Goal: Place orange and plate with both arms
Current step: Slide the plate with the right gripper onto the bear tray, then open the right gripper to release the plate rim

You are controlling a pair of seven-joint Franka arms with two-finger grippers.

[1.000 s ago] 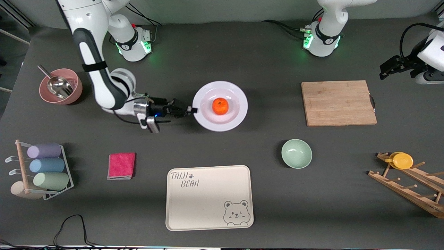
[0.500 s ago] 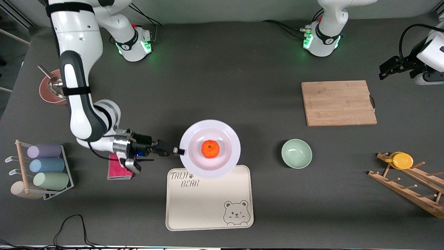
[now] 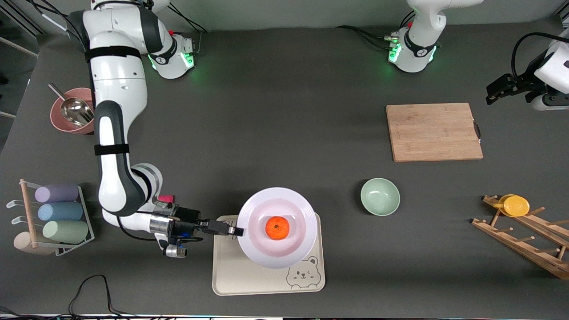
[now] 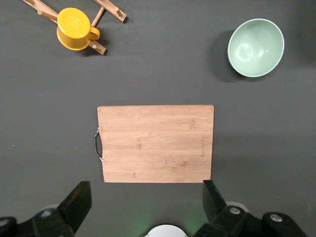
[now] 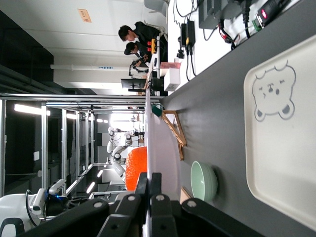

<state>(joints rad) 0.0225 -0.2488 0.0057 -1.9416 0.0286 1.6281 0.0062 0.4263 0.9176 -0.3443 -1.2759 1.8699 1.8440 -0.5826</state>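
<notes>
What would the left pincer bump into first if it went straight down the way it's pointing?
Probably the wooden cutting board. The open left pincer hangs above the table, pointing down, and the board lies almost straight below it, though it might just miss the board's edge.

My two white arms, dark at the joints

My right arm wears black straps and trailing cables; both bases glow green; each hand is black, with a silver wrist collar.
</notes>
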